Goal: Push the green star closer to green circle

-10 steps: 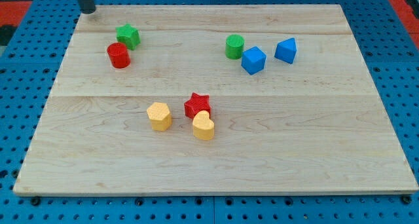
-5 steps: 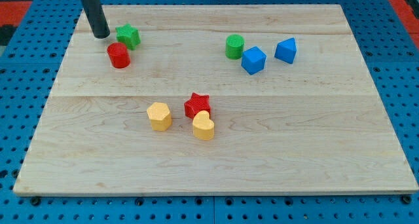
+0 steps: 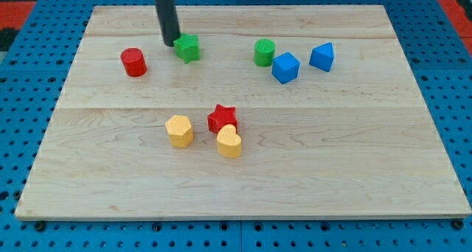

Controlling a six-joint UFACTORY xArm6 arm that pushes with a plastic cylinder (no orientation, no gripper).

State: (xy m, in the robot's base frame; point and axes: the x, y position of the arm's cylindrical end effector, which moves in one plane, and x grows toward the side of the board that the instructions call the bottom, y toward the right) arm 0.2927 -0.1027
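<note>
The green star (image 3: 188,48) lies on the wooden board (image 3: 243,171) near the view's top, left of centre. My tip (image 3: 170,42) touches the star's left side. The green circle (image 3: 264,52) stands to the star's right, about a hundred pixels away, with bare board between them.
A blue cube (image 3: 285,67) touches the green circle's right side, and a blue triangle-like block (image 3: 321,57) is further right. A red circle (image 3: 133,62) sits to the star's left. A red star (image 3: 222,119), a yellow heart (image 3: 229,142) and a yellow hexagon (image 3: 179,130) cluster mid-board.
My tip came in from the board's top-left corner, reached the green star's left side and pushed it right, away from the red circle and toward the green circle.
</note>
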